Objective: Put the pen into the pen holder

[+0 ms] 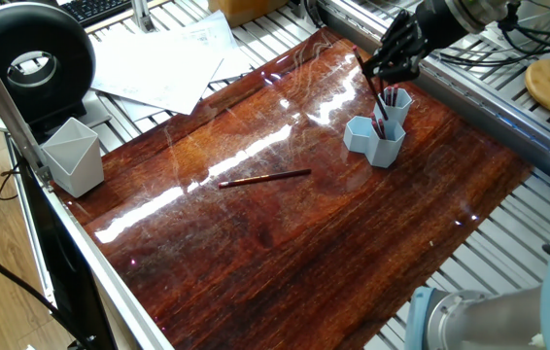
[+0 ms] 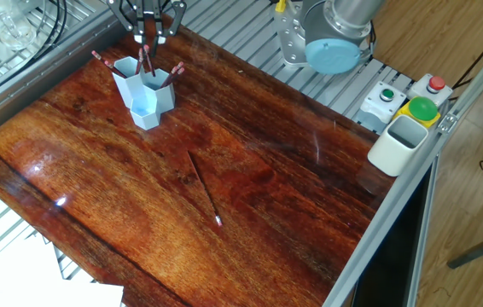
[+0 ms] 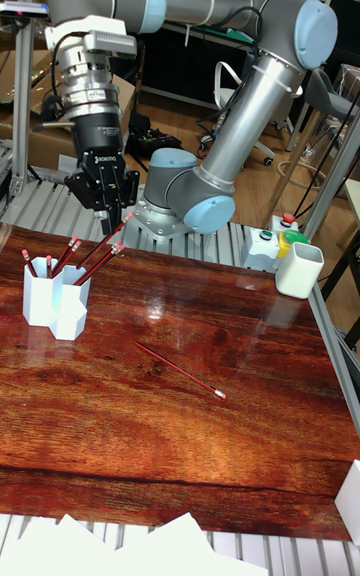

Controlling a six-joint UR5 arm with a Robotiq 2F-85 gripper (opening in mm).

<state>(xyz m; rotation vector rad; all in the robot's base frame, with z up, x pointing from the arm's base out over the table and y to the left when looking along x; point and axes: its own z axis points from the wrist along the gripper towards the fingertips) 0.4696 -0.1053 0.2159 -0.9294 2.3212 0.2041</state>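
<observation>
Pen holder [image 3: 53,302] is light blue plastic, joined hexagonal tubes of different heights, matte, sharp-edged. It stands near the far rim of the table [image 1: 353,253], close to the metal rail side. Several red pens [image 3: 85,256] lean in its tubes, eraser ends up and fanned out.

One more pen [image 1: 265,178], thin and dark red, lies flat around the middle of the table, well apart from the holder, open wood all around it.

Gripper [image 3: 104,198] is black, two fingers, directly above the holder's taller tubes. Fingers look drawn in around the top of one leaning pen, closed and holding it.

Table top is glossy red-brown wood grain with strong glare streaks. Lots of free surface between the holder and the near edge.

Pale grey angular cup [image 1: 72,156] stands at one table corner, just by the frame post. White rectangular cup [image 2: 398,143] stands on the wood's corner next to a button box [image 2: 412,99] with red and green buttons. Loose paper sheets [image 1: 163,60] overlap the table's far-left rim. Ribbed aluminium rails border the wood on both sides.
</observation>
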